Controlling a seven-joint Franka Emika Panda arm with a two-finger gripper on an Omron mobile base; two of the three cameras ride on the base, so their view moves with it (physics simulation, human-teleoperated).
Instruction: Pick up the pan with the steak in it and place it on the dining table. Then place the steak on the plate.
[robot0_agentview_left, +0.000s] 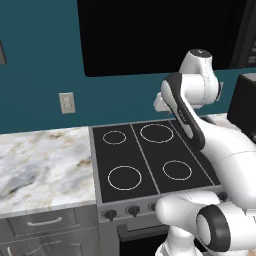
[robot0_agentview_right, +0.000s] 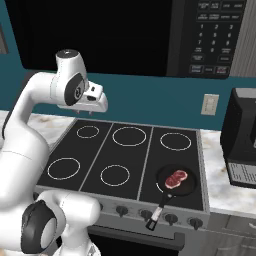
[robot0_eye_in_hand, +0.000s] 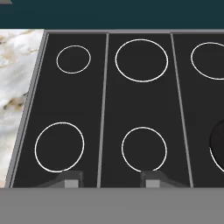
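The black stovetop (robot0_agentview_right: 125, 155) has the pan (robot0_agentview_right: 176, 181) down at its 4 o'clock corner, handle poking off the front edge. The steak (robot0_agentview_right: 175, 178) sits inside it, red with whitish fat. Microwave keypad (robot0_agentview_right: 209, 35) lettering is too tiny to read. The gripper (robot0_eye_in_hand: 109, 180) hovers over the front burners, fingers partly spread, holding nothing.

The stovetop (robot0_agentview_right: 125, 155) looked like smooth, matt black glass with thin white burner rings. The pan (robot0_agentview_right: 176, 181) was matt black, its handle banded with pale metal. The steak (robot0_agentview_right: 175, 178) showed raw red meat marbled with whitish fat. The tabletop (robot0_agentview_left: 45, 165) beside the stove was polished white-grey marble with tan veins.
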